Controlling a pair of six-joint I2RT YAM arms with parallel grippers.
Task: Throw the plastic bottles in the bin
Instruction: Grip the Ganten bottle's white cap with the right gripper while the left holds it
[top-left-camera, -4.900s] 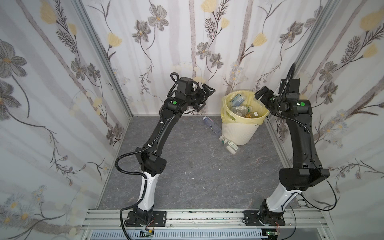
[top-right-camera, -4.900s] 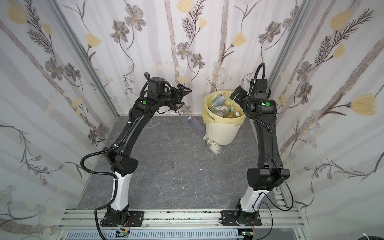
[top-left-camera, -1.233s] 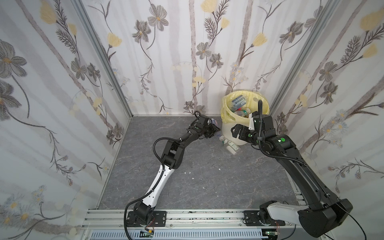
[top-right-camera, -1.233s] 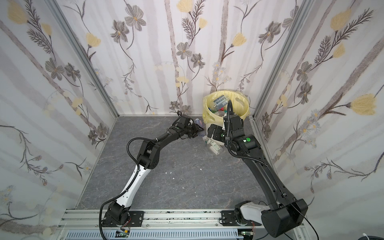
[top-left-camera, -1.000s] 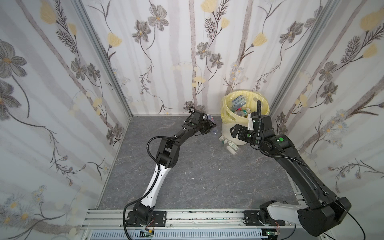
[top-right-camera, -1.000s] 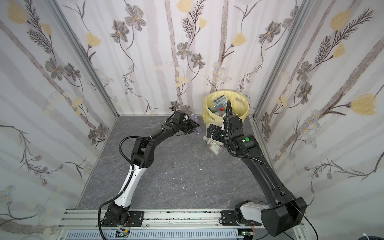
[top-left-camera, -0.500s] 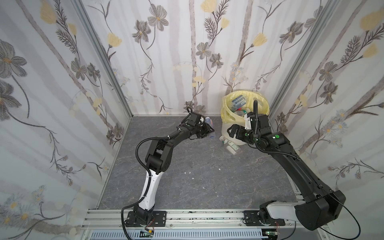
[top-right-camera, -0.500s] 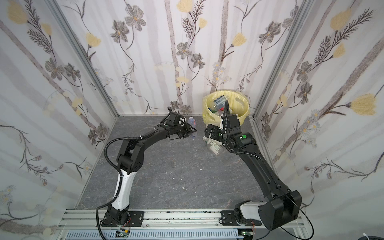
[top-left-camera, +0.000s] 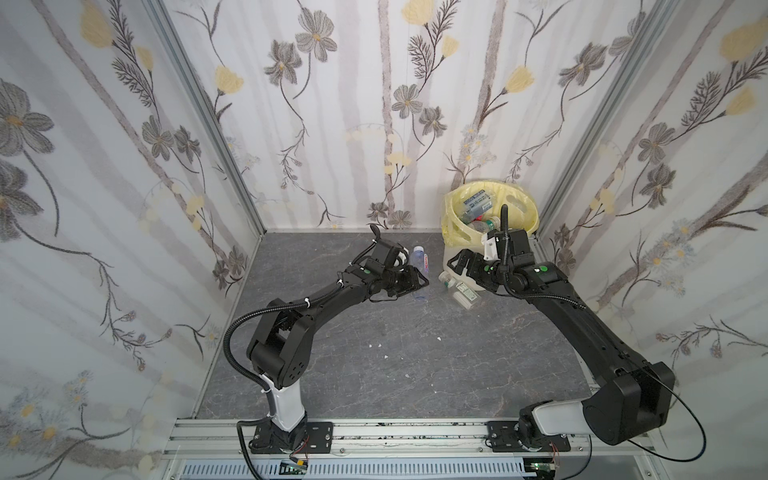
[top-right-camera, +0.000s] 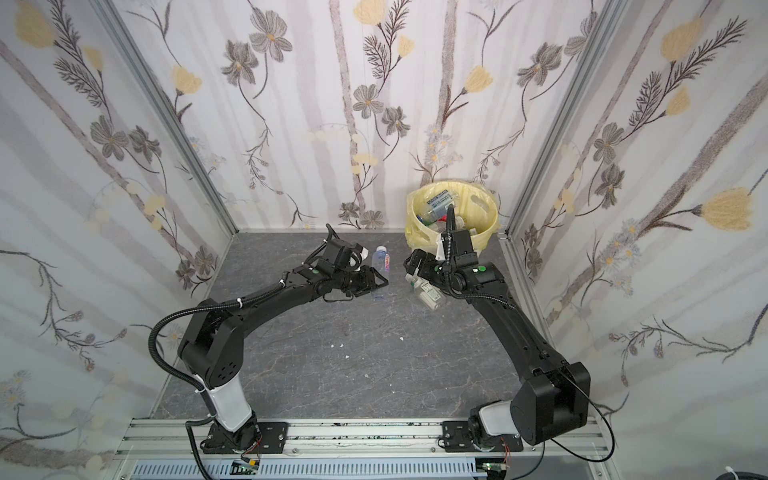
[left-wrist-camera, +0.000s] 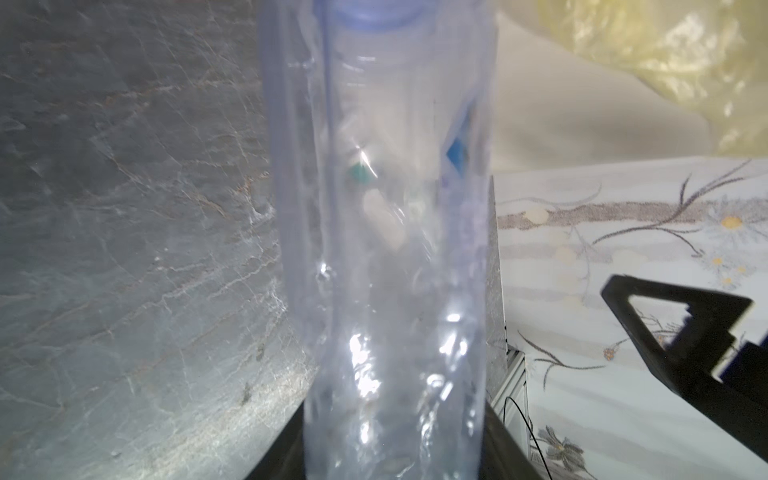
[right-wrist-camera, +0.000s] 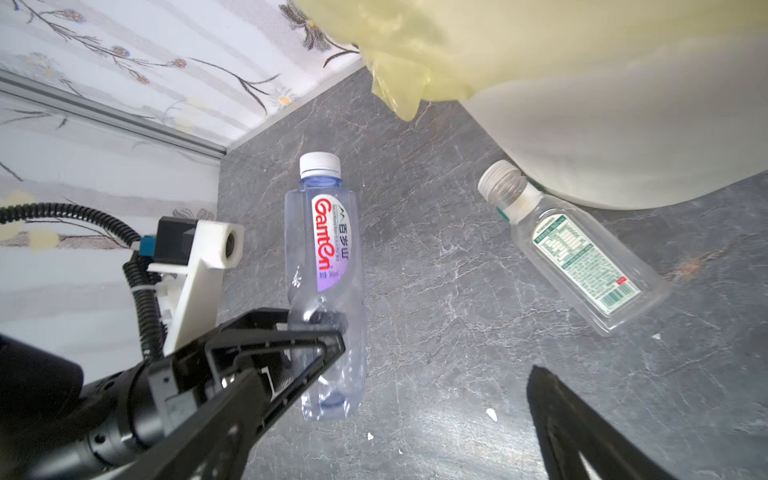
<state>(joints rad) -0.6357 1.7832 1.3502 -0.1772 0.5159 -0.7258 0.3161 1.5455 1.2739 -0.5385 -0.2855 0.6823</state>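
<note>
Showing bottle lettering: right wrist only.

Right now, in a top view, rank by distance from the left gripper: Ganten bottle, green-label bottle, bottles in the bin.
1. Ganten bottle: in the left gripper.
2. Green-label bottle: floor, to its right.
3. Bottles in the bin: back right.

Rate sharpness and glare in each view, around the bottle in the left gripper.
Left wrist view: the Ganten bottle is too close, blurred, with white glare spots. Right wrist view: it is sharp, label readable. In both top views: even light, soft shadows, the corner posts lean outward.
</note>
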